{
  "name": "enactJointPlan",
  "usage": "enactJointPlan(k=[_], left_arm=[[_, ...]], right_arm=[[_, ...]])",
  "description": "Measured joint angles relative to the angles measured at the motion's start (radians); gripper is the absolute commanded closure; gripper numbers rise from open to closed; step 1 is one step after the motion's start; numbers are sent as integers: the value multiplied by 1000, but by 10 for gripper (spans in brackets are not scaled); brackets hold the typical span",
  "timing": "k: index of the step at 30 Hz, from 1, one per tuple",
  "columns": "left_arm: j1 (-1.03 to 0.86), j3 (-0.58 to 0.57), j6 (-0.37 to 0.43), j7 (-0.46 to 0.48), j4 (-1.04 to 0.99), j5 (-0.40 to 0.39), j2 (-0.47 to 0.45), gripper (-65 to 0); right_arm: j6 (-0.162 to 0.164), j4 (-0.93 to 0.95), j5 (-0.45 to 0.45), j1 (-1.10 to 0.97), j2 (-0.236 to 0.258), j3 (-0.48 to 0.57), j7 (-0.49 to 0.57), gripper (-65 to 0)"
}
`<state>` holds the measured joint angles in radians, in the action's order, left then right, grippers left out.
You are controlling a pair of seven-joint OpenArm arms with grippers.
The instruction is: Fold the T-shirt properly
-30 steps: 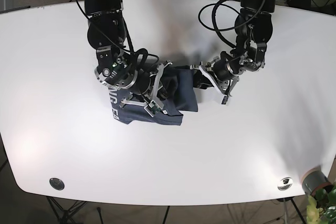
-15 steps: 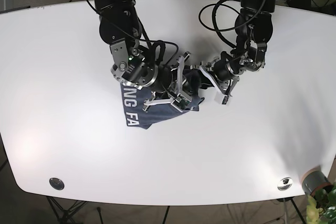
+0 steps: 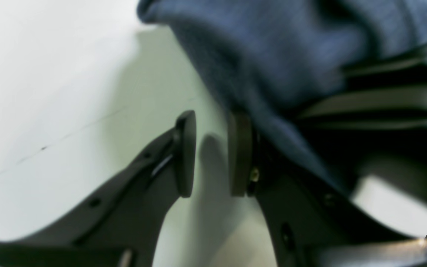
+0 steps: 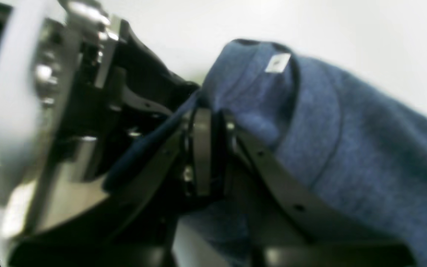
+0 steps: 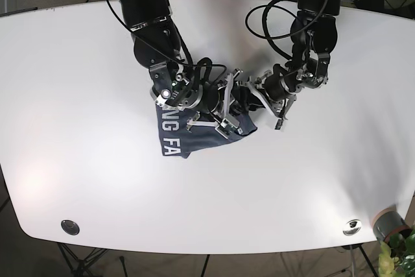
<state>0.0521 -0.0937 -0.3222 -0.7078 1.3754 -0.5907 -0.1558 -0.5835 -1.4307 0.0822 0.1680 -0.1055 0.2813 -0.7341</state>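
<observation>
Here, the right wrist view shows the right gripper with its jaws clamped on a fold of the navy T-shirt; cloth is pinched between the two pads with no gap showing. The shirt bunches up just past the jaws and spreads off to their right side, with a small white neck label showing beyond the pinch point. Left of the jaws sits blurred black and silver hardware of the other arm, very close.

In the left wrist view, the left gripper has its jaws parted by a narrow gap with only bare worktop seen between the pads. The shirt hangs just past and to the right of the jaws, its edge draping over the right finger but not between the pads. Nothing is held there.

From the base view, the T-shirt lies crumpled near the middle of the white worktop, white lettering visible on its near left part. The right gripper is on top of the cloth and the left gripper is just beside the shirt's far right edge, the two grippers nearly touching. A round metal fitting and a second one sit at the worktop's near edge, well apart from the jaws.
</observation>
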Motion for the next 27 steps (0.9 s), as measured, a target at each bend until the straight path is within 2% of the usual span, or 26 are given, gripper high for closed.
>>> enactJointPlan(k=[8, 11, 14, 16, 24, 27], left_arm=[[-12, 66, -1, -6, 61, 5, 0, -128], [-14, 92, -2, 3, 101, -7, -2, -128], [-28, 134, -9, 0, 157, -9, -1, -129], [-36, 170, -8, 0, 186, -8, -6, -131], [-35, 213, -5, 0, 213, 0, -18, -132], [-32, 211, -8, -3, 213, 0, -15, -132]], right_arm=[[0, 102, 14, 1, 15, 0, 107, -43], [0, 128, 15, -2, 20, -1, 126, -120], [-16, 136, 23, -5, 20, -39, 140, -203], [-15, 135, 26, -7, 20, -59, 152, -254], [-1, 32, 8, -27, 36, -73, 118, -270], [-5, -60, 10, -41, 34, -80, 58, -270]])
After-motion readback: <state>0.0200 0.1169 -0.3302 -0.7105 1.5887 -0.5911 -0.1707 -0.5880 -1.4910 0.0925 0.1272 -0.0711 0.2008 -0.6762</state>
